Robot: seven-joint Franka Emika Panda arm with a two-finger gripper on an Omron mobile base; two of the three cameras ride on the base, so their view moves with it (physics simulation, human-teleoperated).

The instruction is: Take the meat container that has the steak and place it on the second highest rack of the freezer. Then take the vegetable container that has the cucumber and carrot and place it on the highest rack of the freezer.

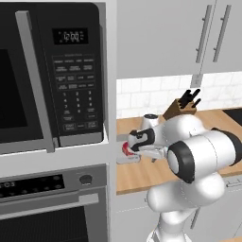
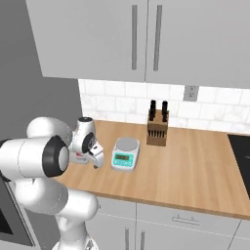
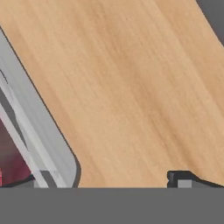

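At the left end of the wooden counter (image 1: 142, 175), in the centre of the left base frame, we see the meat container (image 1: 126, 152), a shallow grey tray with red meat showing inside, lying flat by the counter's left edge. In the hand view its grey rim and red contents fill the lower left corner (image 3: 43, 131). Our gripper (image 1: 158, 153) hangs low just to its right, jaws spread wide and holding nothing; one dark fingertip (image 3: 181, 178) pokes up at lower right over bare wood. In the right base frame a digital kitchen scale (image 2: 125, 154) stands just right of the gripper (image 2: 97, 160), and a knife block (image 2: 157, 128) sits further back near the white tiled wall (image 2: 117, 102). Open wood stretches right toward a dark cooktop (image 2: 241, 151). Grey cabinets (image 2: 146, 39) hang overhead. At the left of the left base frame, a microwave (image 1: 52, 75) stacked over an oven (image 1: 52, 203) hems the counter's left end; its display is too blurred for us to read.
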